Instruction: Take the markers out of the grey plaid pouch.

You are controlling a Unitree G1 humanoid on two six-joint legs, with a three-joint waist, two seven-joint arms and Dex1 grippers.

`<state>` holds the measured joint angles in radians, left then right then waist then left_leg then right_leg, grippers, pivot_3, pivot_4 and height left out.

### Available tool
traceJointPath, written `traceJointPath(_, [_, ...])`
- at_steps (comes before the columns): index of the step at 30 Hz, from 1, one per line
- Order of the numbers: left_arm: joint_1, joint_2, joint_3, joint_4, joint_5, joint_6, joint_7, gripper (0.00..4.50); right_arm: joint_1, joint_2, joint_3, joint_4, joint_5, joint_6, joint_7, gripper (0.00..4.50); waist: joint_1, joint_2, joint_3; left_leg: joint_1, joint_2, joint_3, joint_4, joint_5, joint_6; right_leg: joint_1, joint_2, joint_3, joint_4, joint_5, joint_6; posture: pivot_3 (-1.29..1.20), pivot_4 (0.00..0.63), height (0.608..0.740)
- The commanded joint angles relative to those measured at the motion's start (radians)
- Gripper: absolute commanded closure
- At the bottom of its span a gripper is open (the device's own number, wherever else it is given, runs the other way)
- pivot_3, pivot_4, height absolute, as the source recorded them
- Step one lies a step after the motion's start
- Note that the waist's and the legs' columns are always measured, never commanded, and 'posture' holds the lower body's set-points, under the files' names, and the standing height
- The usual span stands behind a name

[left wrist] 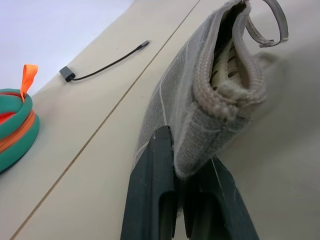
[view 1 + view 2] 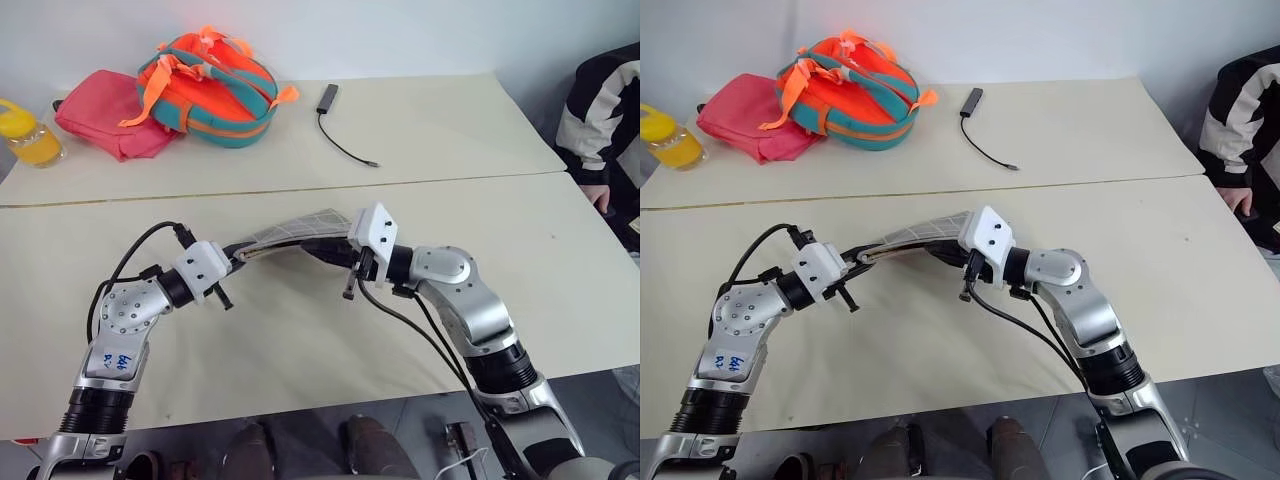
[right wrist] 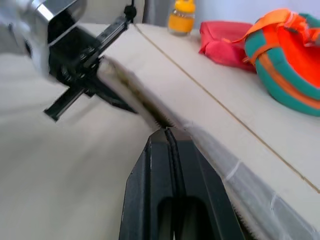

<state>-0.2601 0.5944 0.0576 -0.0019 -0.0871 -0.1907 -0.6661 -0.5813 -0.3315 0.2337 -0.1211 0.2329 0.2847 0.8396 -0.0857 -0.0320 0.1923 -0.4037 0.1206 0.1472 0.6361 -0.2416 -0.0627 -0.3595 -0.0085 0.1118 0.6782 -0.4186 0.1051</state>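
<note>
A: Where's your flat grey plaid fabric pouch (image 2: 290,231) now?

B: You have it held up over the beige table (image 2: 300,330), strung between both arms. Your left gripper (image 1: 182,172) is clamped on one end; your right gripper (image 3: 167,131) is pinched together at the zipper edge.

A: And the markers?

B: None out yet. The mouth gapes near the ring pull (image 1: 270,27), so I judge extraction remains.

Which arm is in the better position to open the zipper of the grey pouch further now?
Probably the right. The right gripper is shut at the zipper line, while the left gripper clamps the end of the grey plaid pouch and steadies it above the table.
</note>
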Motion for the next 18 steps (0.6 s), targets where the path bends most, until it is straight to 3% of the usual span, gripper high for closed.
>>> traceJointPath(1, [0.002,-0.006,0.001,-0.045,-0.001,-0.019,0.009,4.5,-0.014,0.002,0.006,0.019,-0.047,-0.038,-0.031,4.47,0.0,0.0,0.0,0.0,0.0,0.0,0.0,0.0,0.0,0.0,0.0,0.0,0.0,0.0,0.0,0.0,0.15,0.74])
traceJointPath(12, [0.007,-0.02,-0.013,-0.06,-0.003,-0.01,-0.002,4.5,-0.008,-0.039,0.016,0.104,-0.12,-0.129,-0.017,4.47,-0.001,0.0,0.0,0.0,0.0,0.0,0.0,0.0,0.0,0.0,0.0,0.0,0.0,0.0,0.0,0.0,0.15,0.74])
traceJointPath(18, [0.035,0.009,-0.052,-0.101,-0.025,0.007,-0.09,4.5,-0.059,-0.065,0.052,0.147,-0.291,-0.198,-0.104,4.47,-0.003,0.0,0.0,0.0,0.0,0.0,0.0,0.0,0.0,0.0,0.0,0.0,0.0,0.0,0.0,0.0,0.15,0.74])
